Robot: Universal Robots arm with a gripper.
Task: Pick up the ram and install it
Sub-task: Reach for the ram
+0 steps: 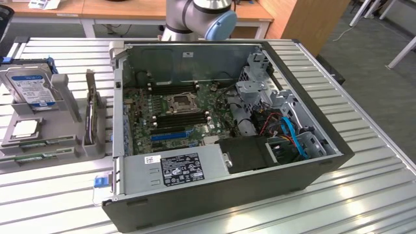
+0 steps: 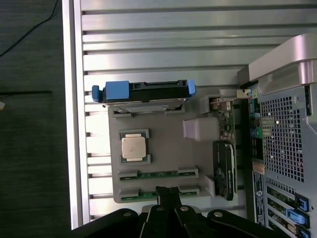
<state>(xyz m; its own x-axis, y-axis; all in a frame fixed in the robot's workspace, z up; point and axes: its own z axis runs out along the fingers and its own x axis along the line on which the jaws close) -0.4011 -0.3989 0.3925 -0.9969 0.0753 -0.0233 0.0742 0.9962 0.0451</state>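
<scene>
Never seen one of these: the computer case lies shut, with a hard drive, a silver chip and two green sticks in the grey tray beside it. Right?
No: the computer case lies open, its board bare in the exterior view; the tray holds what you say.

You have two ram sticks [image 2: 157, 174] [image 2: 143, 194] nearest the claw [image 2: 167, 191]. Farther off, you have one processor chip [image 2: 133, 148], one hard drive [image 2: 143, 96], one computer case [image 2: 285, 134].
</scene>
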